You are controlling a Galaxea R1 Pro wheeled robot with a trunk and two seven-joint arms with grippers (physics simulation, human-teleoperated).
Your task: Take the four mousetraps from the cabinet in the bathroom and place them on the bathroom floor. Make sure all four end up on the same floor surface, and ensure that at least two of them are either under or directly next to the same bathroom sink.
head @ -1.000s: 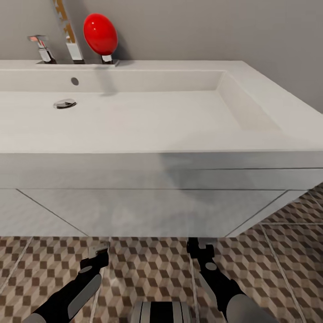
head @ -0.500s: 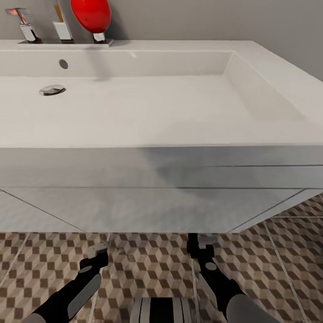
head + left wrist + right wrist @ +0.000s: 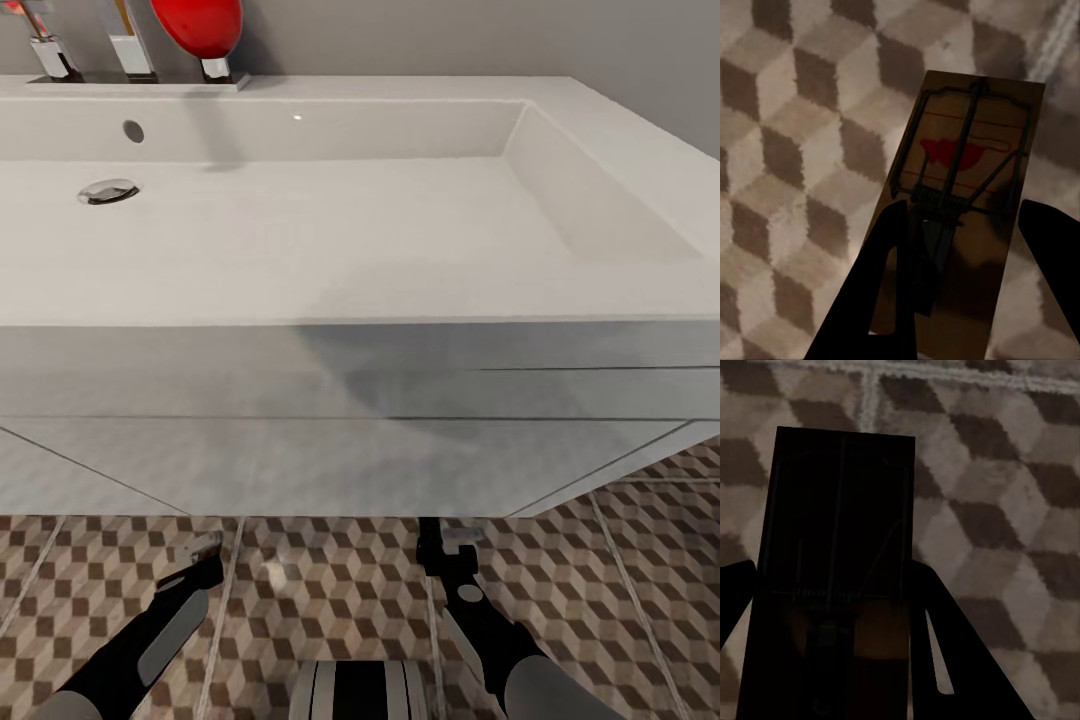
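Both grippers, left gripper [image 3: 205, 553] and right gripper [image 3: 447, 545], are hanging over the bathroom floor [image 3: 330, 590] just before the bathroom sink [image 3: 300, 240], each grasping a mousetrap [image 3: 960, 202] [image 3: 832, 577] lengthwise, pointing ahead toward the vanity.

A glossy red egg-shaped object [image 3: 200, 25] stands on a short chrome stem at the back ledge, against a plain grey wall [image 3: 450, 35]. Just beside it rises a square chrome post [image 3: 128, 48], cut off by the picture's upper edge. A round chrome drain plug [image 3: 108, 191] lies in the white basin floor, and a small round overflow hole [image 3: 133, 131] sits in the rear basin wall above it.
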